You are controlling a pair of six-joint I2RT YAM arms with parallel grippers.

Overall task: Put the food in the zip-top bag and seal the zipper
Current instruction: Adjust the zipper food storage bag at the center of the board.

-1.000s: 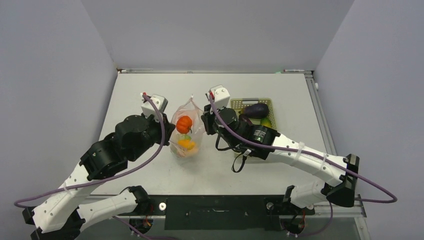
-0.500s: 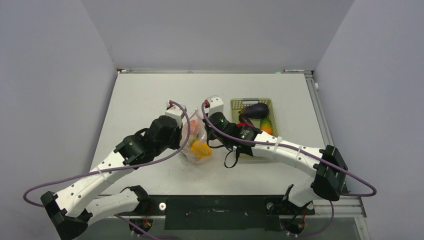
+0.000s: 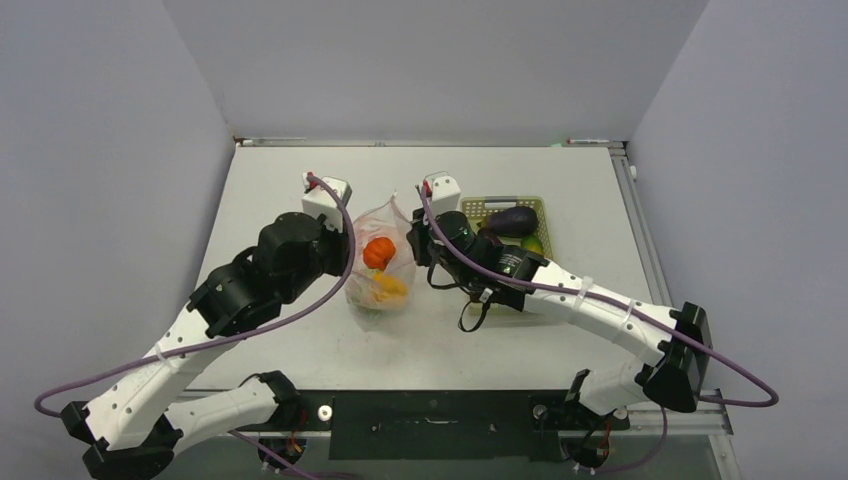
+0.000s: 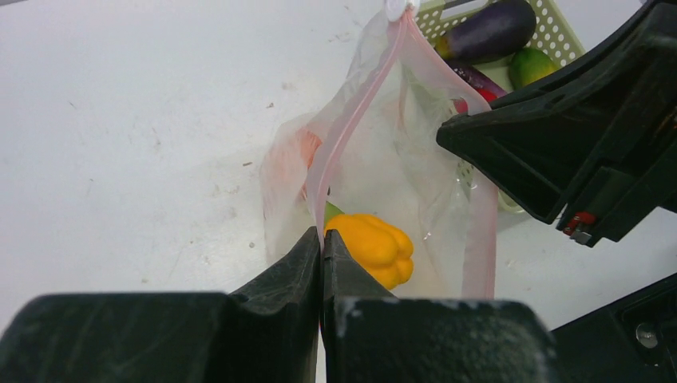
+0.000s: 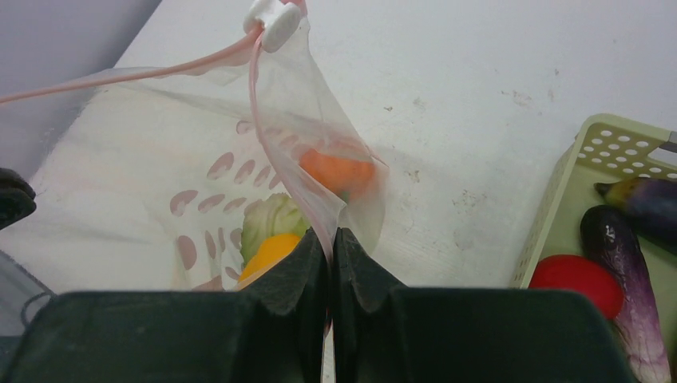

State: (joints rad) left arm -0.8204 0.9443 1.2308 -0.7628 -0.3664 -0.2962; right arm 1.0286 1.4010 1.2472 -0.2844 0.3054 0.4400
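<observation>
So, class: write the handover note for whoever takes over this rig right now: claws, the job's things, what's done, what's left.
Left claw: shut on one mouth edge of the zip-top bag.
Right claw: shut on the opposite edge.
In the bag: pumpkin, yellow pepper.
In the basket: eggplant, tomato.
Left: bag those, then seal the zipper, which is open.

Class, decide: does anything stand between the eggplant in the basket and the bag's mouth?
Yes: the right pincer, shut on the bag at its rim, and the right arm lie between the basket holding the eggplant and the mouth.
</observation>
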